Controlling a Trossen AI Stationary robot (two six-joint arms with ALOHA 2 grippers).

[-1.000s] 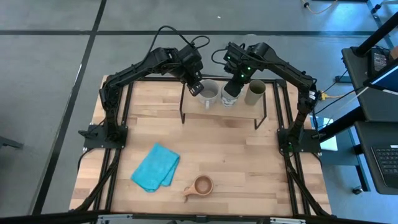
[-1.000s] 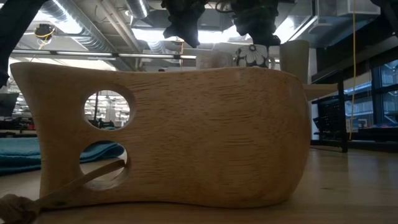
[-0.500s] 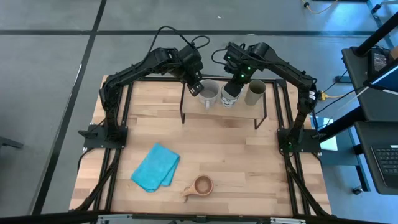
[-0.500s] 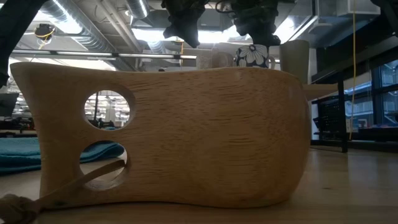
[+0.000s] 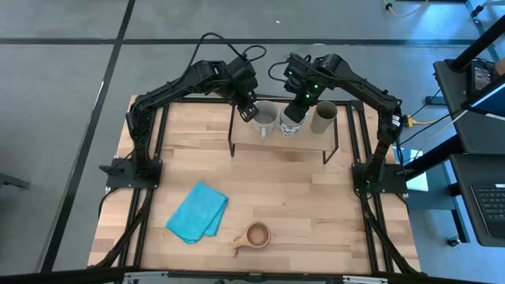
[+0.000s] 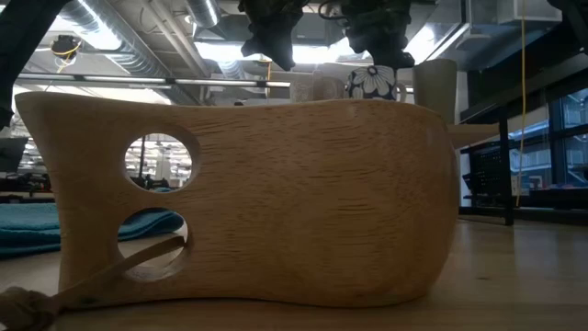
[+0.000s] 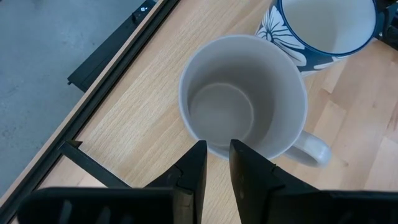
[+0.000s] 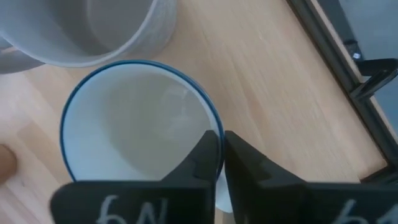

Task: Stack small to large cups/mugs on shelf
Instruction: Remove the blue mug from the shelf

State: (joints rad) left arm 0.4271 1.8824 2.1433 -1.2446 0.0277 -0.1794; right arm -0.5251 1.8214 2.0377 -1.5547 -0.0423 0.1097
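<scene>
On the shelf (image 5: 284,140) three vessels stand in a row: the grey mug (image 5: 266,118) at the left end, the white mug (image 5: 291,123) with a blue rim and flower print in the middle, touching it, and the olive-green tumbler (image 5: 323,117) at the right end. The left gripper (image 7: 216,163) is slightly open by the grey mug's rim, holding nothing. The right gripper (image 8: 221,155) is clenched on the white mug's rim — one finger inside, one outside. Well in front of the shelf, near the counter's (image 5: 316,205) front edge, sits the small wooden cup (image 5: 255,235), with a blue cloth (image 5: 197,211) to its left.
</scene>
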